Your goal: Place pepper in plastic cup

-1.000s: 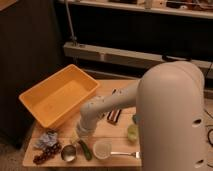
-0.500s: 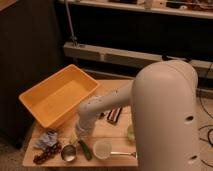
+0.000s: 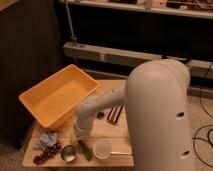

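The pepper [image 3: 84,149], dark green and slim, lies on the wooden table [image 3: 115,131] near its front edge. Just right of it stands the plastic cup [image 3: 102,148], pale green and translucent, upright. My gripper [image 3: 78,138] hangs at the end of the white arm [image 3: 100,107], right above the pepper's upper end and left of the cup. The wrist hides how the gripper meets the pepper.
A large yellow bin [image 3: 60,97] sits on the table's back left. A small metal cup [image 3: 68,153], dark grapes [image 3: 45,156] and a blue-white packet [image 3: 47,141] lie at the front left. A dark bar [image 3: 114,114] lies mid-table. The arm's bulky white link [image 3: 160,115] covers the right side.
The big white link has swung slightly left. The wrist stays over the pepper. Pepper and cup have not moved.
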{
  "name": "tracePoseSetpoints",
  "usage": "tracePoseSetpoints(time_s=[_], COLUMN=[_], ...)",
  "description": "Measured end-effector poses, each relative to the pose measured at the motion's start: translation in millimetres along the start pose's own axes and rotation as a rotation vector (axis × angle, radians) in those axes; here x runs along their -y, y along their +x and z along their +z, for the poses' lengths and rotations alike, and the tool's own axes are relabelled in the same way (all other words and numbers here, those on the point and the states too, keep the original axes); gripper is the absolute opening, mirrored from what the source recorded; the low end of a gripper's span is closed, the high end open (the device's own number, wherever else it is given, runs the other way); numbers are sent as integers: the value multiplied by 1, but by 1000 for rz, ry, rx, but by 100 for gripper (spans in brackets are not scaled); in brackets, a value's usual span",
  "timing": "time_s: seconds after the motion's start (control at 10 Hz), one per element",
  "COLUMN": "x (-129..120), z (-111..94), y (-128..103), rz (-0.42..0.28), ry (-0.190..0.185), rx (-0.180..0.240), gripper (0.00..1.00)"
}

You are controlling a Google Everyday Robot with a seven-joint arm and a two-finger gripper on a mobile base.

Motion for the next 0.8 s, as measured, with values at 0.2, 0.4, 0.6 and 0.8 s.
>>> tracePoseSetpoints(time_s=[0.2,0.4,0.6,0.8], x=[-3,-2,1,15], z=[3,3,-2,-25], y=[-2,-3,-2,5], rz=[-2,9,30,67], ry=[5,16,14,-26], rx=[-11,-22,-18,37], gripper=[21,7,6,6])
